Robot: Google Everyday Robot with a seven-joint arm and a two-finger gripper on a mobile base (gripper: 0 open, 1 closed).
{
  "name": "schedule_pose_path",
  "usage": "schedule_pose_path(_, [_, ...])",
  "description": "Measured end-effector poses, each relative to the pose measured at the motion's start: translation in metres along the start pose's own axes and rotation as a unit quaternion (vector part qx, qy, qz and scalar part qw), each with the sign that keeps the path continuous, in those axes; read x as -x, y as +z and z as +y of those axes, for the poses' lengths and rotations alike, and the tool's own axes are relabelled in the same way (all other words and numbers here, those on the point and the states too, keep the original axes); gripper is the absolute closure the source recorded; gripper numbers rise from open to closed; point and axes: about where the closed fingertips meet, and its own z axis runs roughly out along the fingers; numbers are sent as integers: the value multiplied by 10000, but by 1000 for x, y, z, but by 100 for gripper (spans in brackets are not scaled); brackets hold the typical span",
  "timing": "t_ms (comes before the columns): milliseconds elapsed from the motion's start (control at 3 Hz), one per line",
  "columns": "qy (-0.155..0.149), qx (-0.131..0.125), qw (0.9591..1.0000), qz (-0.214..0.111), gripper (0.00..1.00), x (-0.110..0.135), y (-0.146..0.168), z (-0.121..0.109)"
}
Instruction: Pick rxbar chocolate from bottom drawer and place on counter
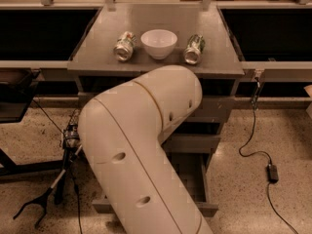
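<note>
Pale arm (141,145) bent over open bottom drawer (207,207), claw hidden behind it, grip unreadable, bowl (159,43) between cans (125,46) on counter (156,18)

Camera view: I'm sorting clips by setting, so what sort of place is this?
Probably a robotics lab: a bare grey drawer cabinet and a loose cable on the speckled floor. The gripper is hidden behind the arm, seemingly toward the bottom drawer.
</note>
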Motion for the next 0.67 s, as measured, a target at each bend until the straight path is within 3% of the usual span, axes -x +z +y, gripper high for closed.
schedule_pose_path(333, [295, 136, 9992, 228, 100, -59, -31, 16])
schedule_pose_path(667, [667, 149, 9972, 314, 100, -118, -68, 18])
